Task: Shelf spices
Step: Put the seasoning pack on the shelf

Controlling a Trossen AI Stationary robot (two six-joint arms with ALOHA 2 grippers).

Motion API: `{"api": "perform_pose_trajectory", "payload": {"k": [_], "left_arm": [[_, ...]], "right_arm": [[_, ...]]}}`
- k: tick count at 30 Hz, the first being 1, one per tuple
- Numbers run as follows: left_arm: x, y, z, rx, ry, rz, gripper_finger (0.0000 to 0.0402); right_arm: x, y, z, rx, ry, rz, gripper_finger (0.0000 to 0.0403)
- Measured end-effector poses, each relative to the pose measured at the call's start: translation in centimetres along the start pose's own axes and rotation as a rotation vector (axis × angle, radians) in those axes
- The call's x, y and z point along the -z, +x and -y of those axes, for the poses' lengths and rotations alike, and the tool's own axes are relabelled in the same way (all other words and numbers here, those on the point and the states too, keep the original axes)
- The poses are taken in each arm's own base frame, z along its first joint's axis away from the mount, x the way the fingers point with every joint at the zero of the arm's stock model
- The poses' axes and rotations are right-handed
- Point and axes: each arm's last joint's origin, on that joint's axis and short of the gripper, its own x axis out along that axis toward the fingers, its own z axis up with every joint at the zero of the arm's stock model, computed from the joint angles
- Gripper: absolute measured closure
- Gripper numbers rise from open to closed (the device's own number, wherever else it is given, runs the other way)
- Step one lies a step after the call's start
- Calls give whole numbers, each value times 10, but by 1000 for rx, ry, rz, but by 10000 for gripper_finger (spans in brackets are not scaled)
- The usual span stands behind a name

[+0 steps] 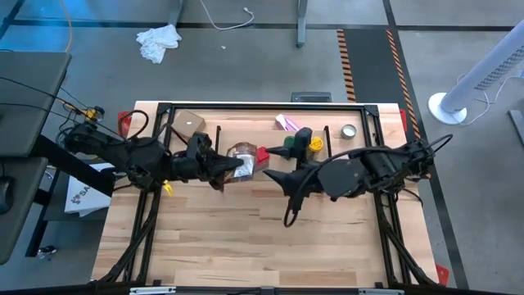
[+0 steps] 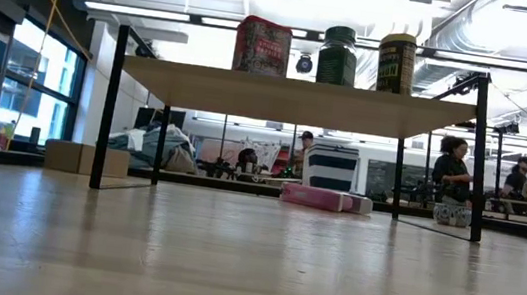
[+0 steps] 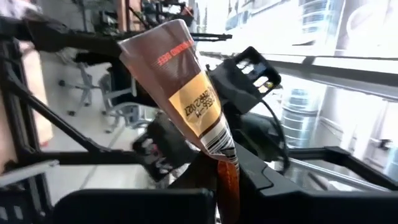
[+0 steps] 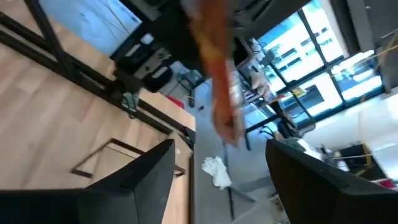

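Stage judged late: 3 spices already up on the shelf (image 2: 300,99), namely the red boxy container (image 2: 262,46), the green-lidded jar (image 2: 337,55) and the yellow jar (image 2: 395,62), standing in a row along the plank toward its right end, clear in the low view. Remaining: the flat orange-brown packet (image 3: 199,118), clamped at its lower end in the left gripper (image 1: 237,168), held off the desk (image 1: 246,246) above the left end of the shelf, just beside the red boxy container in the high view. Right gripper (image 1: 278,176) pointed at the packet from the other side, fingers apart with nothing between them per the right wrist view, the packet (image 4: 217,87) hanging ahead of it as a blurred strip. Probably a handover or a direct placing; next move calls for bringing the packet down onto free plank left of the red container, laid flat or leaned, without knocking the 3 already standing. Low view alone shows the 3 standing upright on the plank and a pink-purple packet (image 2: 316,196) on the desk beneath; no arm visible there. High view alone shows both arms, plus a small round silver tin (image 1: 349,130) and a tan cardboard box (image 1: 188,122) near the far edge of the desk.
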Motion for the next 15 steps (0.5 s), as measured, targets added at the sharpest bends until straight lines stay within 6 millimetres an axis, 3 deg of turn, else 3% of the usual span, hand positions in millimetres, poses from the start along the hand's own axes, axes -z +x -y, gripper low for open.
{"api": "perform_pose_trajectory", "payload": {"k": [15], "left_arm": [[24,1,-12,-44,-67,-56,392]], "right_arm": [[-15,21,-19,-68,48,139,155]]}}
